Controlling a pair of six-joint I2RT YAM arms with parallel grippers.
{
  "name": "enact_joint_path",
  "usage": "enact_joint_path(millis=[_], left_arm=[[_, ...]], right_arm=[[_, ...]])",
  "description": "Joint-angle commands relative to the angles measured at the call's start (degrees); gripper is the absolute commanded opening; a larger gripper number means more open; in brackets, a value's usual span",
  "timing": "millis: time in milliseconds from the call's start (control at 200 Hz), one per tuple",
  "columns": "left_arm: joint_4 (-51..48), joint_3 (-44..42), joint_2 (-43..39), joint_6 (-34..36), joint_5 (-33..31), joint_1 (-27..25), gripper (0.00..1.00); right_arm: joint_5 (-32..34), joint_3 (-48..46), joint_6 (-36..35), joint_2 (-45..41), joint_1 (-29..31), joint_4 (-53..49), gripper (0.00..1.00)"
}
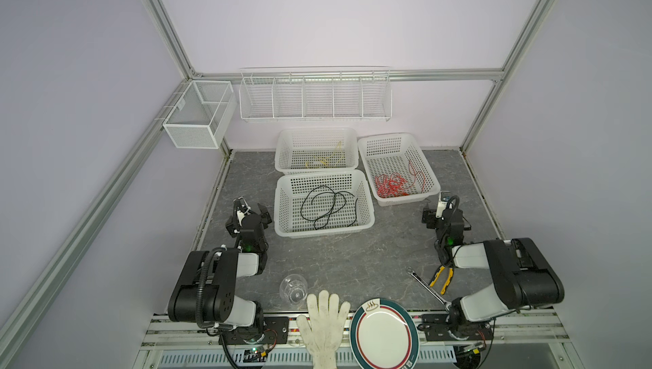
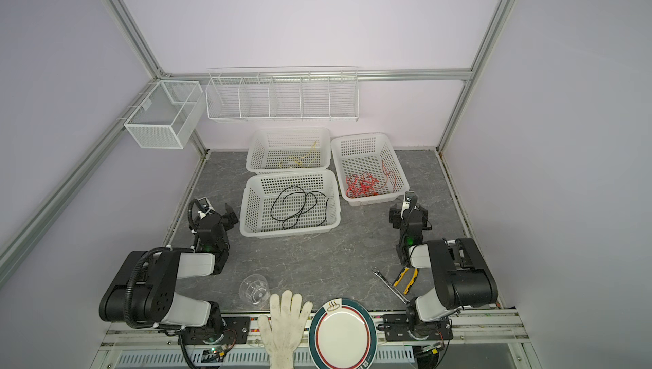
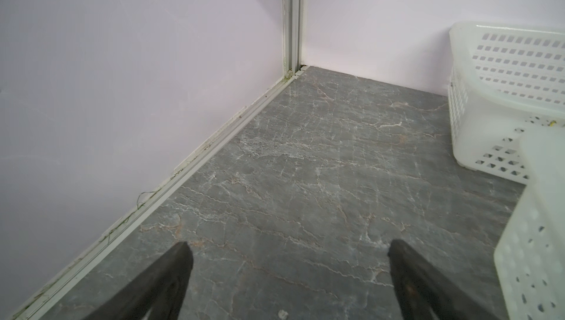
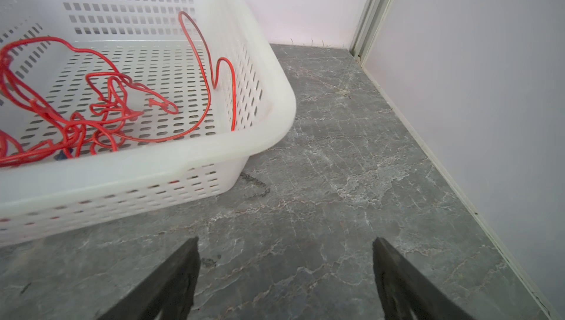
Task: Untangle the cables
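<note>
Cables (image 2: 363, 185) sit apart in three baskets (image 1: 319, 173): black cable (image 1: 326, 206) nearest, yellow cable (image 1: 323, 162) behind, red cable (image 1: 390, 187) rightward. Left gripper (image 3: 289, 248) and right gripper (image 4: 286, 242) gape empty; glass (image 1: 293, 288), glove (image 1: 324, 325), plate (image 1: 382, 335), wrench (image 1: 425, 284), pliers (image 1: 445, 279) lie nearer.

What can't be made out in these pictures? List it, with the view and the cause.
Thin yellow cable in the far white plastic basket: both top views, too faint and small to trace its loops.
Thin red cable: right wrist view, the picture's edge cuts off its tangle.
Yellow-and-black-handled pliers: both top views, the right arm covers their head.
</note>
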Motion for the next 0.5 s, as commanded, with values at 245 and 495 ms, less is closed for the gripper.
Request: enact_joint_path(millis=[245, 495], left_arm=[[0.3, 5.6, 3.6, 2.1, 3.4, 0.2, 0.99], [1.5, 5.3, 4.0, 2.3, 3.4, 0.1, 0.99]], right_arm=[[-4.5, 2.5, 0.3, -0.3, -2.2, -2.5, 0.89], [-4.5, 2.6, 0.3, -0.3, -2.2, -2.5, 0.89]])
